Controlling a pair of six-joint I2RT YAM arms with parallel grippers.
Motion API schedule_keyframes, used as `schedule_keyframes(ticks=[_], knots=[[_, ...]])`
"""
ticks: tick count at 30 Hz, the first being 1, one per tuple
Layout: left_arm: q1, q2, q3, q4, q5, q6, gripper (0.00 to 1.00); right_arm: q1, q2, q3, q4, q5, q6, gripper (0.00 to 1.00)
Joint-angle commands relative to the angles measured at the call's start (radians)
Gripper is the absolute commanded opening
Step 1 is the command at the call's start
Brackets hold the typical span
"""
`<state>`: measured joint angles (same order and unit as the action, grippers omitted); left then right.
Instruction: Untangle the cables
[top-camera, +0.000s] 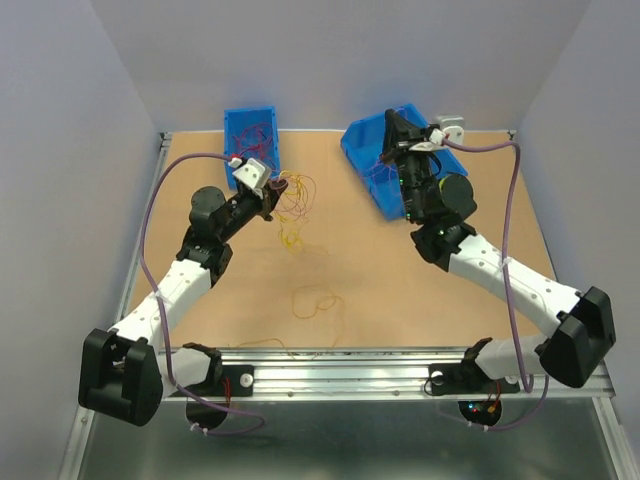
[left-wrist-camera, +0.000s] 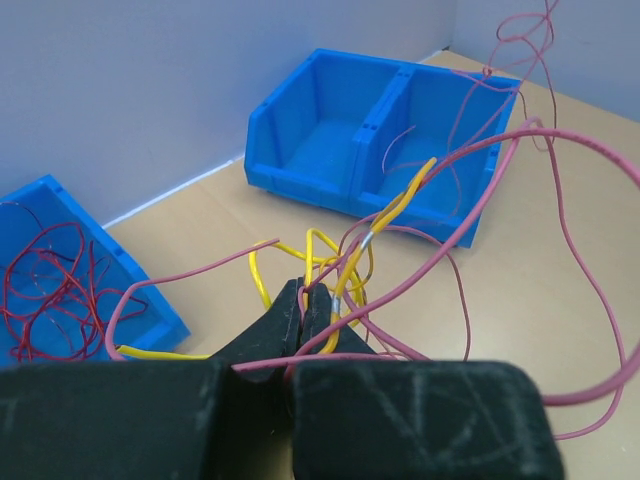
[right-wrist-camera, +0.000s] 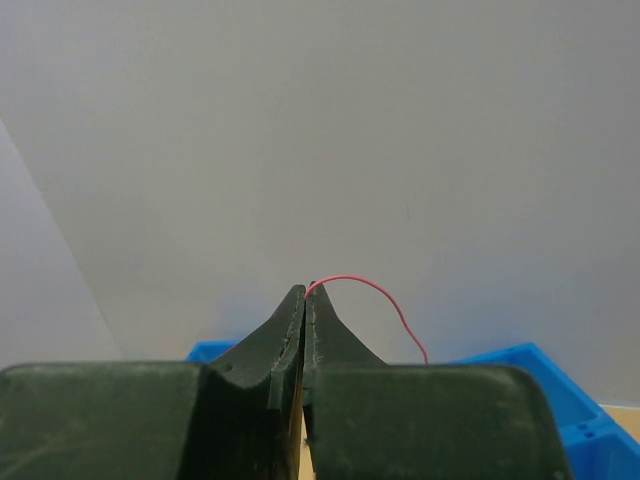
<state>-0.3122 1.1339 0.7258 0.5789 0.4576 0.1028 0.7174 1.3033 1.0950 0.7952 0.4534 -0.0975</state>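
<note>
My left gripper (top-camera: 271, 199) is shut on a tangle of thin dark red and yellow cables (top-camera: 296, 196), held just right of the left blue bin (top-camera: 250, 118). In the left wrist view the jaws (left-wrist-camera: 305, 298) pinch a red strand and a yellow strand (left-wrist-camera: 385, 222), and more red loops (left-wrist-camera: 560, 200) spread up and right. My right gripper (top-camera: 392, 122) is raised over the right blue bin (top-camera: 365, 140), shut on one red cable (right-wrist-camera: 372, 289) that arcs from its tips (right-wrist-camera: 306, 292). A loose orange loop (top-camera: 313, 302) lies mid-table.
The left bin holds several dark red cables (left-wrist-camera: 50, 285). The right bin has two compartments (left-wrist-camera: 400, 130), with a red strand in one. A small yellow strand (top-camera: 291, 240) lies below the tangle. Grey walls close the back and sides, and a metal rail (top-camera: 350, 365) runs along the near edge.
</note>
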Motion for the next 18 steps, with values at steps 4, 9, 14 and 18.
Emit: schedule_keyframes(ticks=[4, 9, 14, 18], knots=[[-0.002, -0.014, -0.008, 0.059, -0.002, 0.003, 0.00, -0.116, 0.082, 0.143, 0.067, -0.021, 0.036, 0.01], [-0.002, -0.010, -0.006, 0.059, 0.003, 0.000, 0.00, -0.223, 0.114, 0.137, 0.067, -0.082, 0.188, 0.01], [-0.002, -0.006, -0.006, 0.059, 0.006, 0.000, 0.00, -0.383, 0.148, 0.102, 0.056, -0.162, 0.359, 0.01], [-0.002, 0.001, -0.005, 0.059, 0.006, -0.003, 0.00, -0.476, 0.194, 0.095, 0.045, -0.263, 0.505, 0.01]])
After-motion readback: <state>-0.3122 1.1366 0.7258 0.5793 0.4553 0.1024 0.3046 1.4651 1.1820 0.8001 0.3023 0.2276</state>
